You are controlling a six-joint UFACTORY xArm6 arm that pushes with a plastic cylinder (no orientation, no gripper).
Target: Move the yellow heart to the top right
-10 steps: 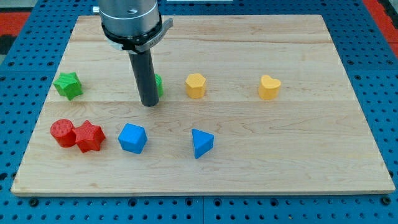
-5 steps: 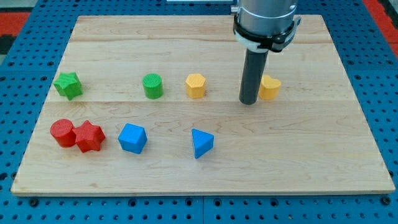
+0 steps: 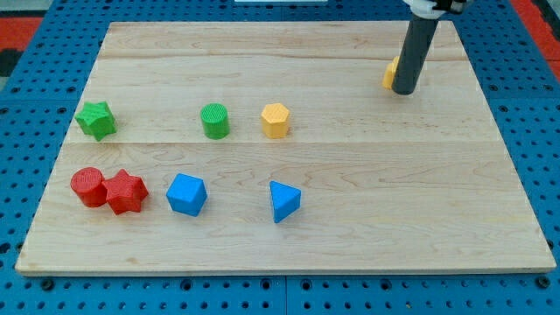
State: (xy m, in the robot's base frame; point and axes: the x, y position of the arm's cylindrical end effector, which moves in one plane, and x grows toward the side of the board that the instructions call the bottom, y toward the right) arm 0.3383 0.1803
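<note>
The yellow heart (image 3: 390, 73) lies near the board's top right and is mostly hidden behind my rod; only its left edge shows. My tip (image 3: 404, 90) rests on the board at the heart's lower right side, touching or nearly touching it. The rod rises out of the view's top.
A yellow hexagonal block (image 3: 275, 120), a green cylinder (image 3: 215, 121) and a green star (image 3: 96, 120) stand in a row across the middle. A red cylinder (image 3: 88, 186), a red star (image 3: 126, 192), a blue cube-like block (image 3: 186, 194) and a blue triangular block (image 3: 283, 201) lie below. The wooden board (image 3: 490, 192) ends on all sides at a blue pegboard.
My rod swept from the green cylinder rightward to the yellow heart, then up and right. The heart has moved from the middle right toward the top right.
</note>
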